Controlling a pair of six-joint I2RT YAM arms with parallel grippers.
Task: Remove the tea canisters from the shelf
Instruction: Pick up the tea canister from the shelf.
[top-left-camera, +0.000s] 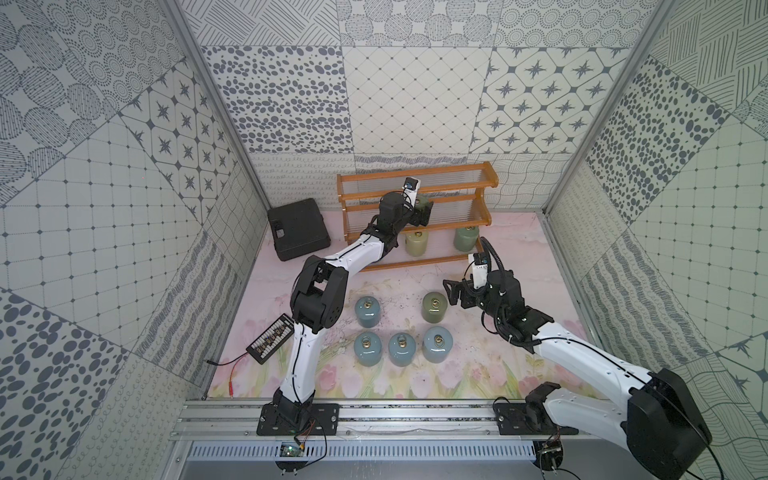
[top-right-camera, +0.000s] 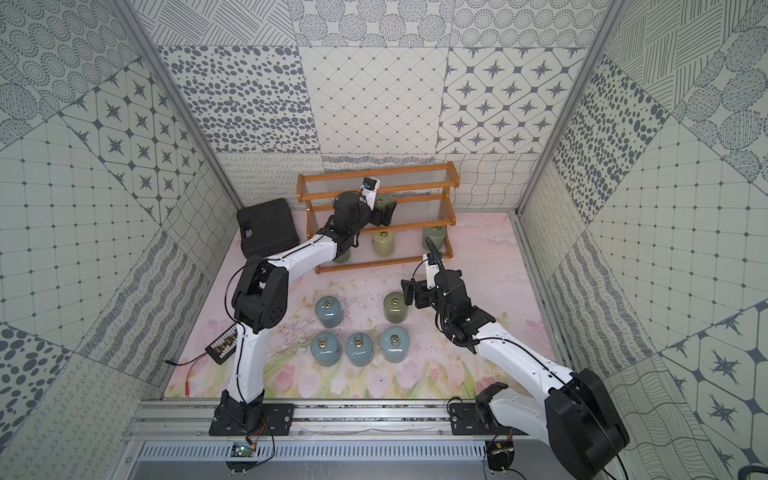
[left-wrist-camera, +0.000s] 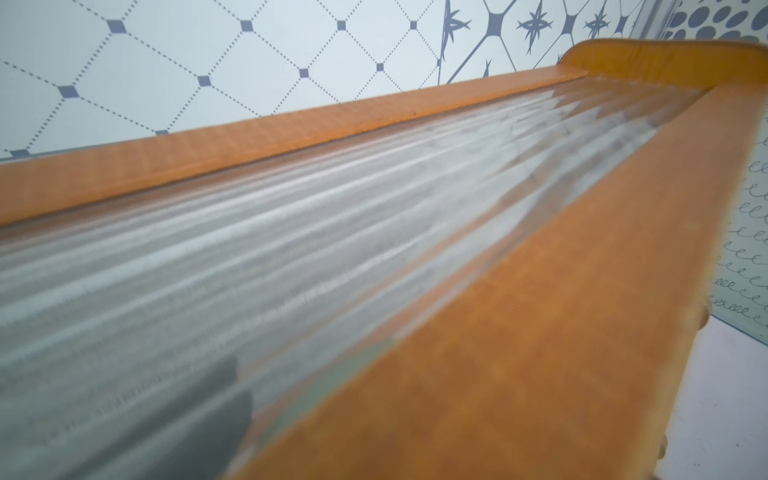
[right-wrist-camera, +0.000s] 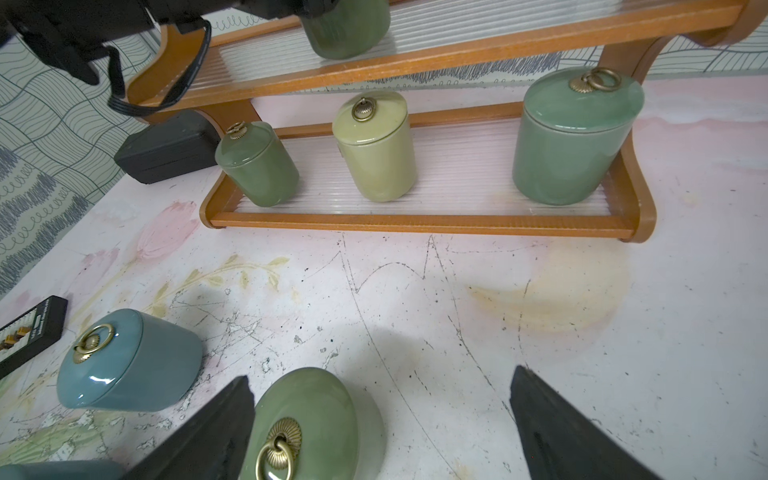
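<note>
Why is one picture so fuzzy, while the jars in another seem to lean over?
Left wrist view: the camera sits very near the shelf, so it is out of focus, while the wall behind is sharp. Right wrist view: a wide lens tips the canisters outward, and there is glare on the blue canister. Both top views: sharp, evenly lit, with soft shadows.

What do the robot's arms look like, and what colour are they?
The left arm and right arm have smooth white shells and chunky black joints, with black cables running along them. The left gripper and right gripper are black with two flat fingers. A small white camera box sits by each wrist.
</note>
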